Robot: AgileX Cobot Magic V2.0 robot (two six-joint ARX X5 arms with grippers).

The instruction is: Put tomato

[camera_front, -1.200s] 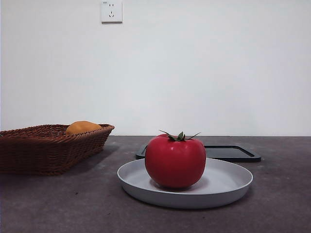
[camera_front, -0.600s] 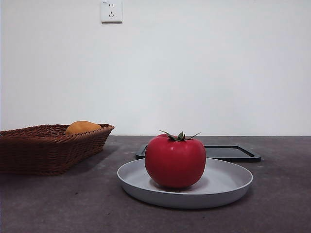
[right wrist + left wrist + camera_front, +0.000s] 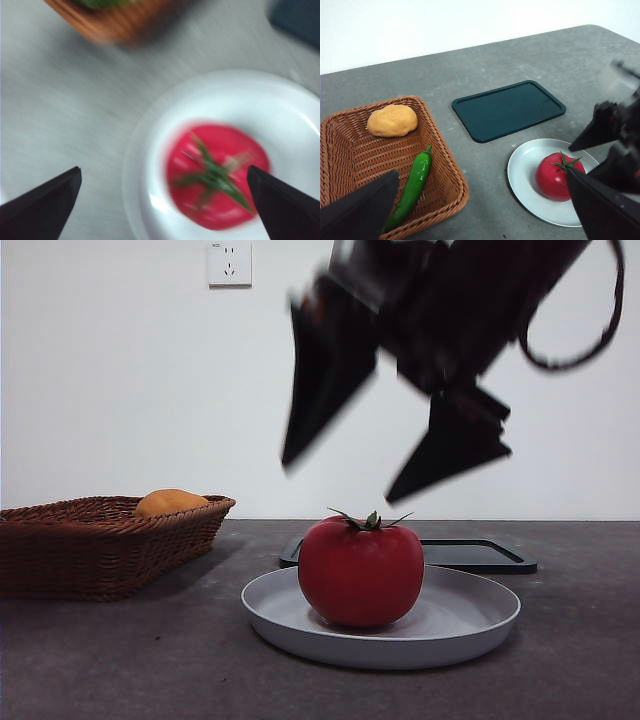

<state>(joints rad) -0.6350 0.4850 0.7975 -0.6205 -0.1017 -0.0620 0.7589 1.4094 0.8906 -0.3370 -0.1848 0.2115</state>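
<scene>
Tomato [image 3: 361, 573]: glossy red, green stem upward, seated on the grey plate [image 3: 470, 625] at lower centre of the front view; nothing gripping it.

Right gripper [image 3: 395, 465]: dark and motion-blurred in the upper centre of the front view, jaws spread wide, tips above the tomato and clear of it. In the right wrist view, tomato [image 3: 216, 174] between the two jaw tips, blurred, closer to one jaw than the other.

Left gripper [image 3: 485, 215]: jaws apart, holding nothing, high above the table, waiting.

Wicker basket [image 3: 60, 555]: at left of the front view, holding an orange rounded item [image 3: 170, 502]; green pepper [image 3: 413, 184] beside it, shown in the left wrist view.

Dark tray [image 3: 490, 556]: behind the plate, right of centre.

Step in hand, as judged: approach to the pick, grasp not yet made. Next move, as judged: centring over the stem, lowering until the jaws straddle the widest part, then closing gently; smooth round skin likely to slip under an off-centre pinch. Destination not named in the task; basket or tray both plausible.
</scene>
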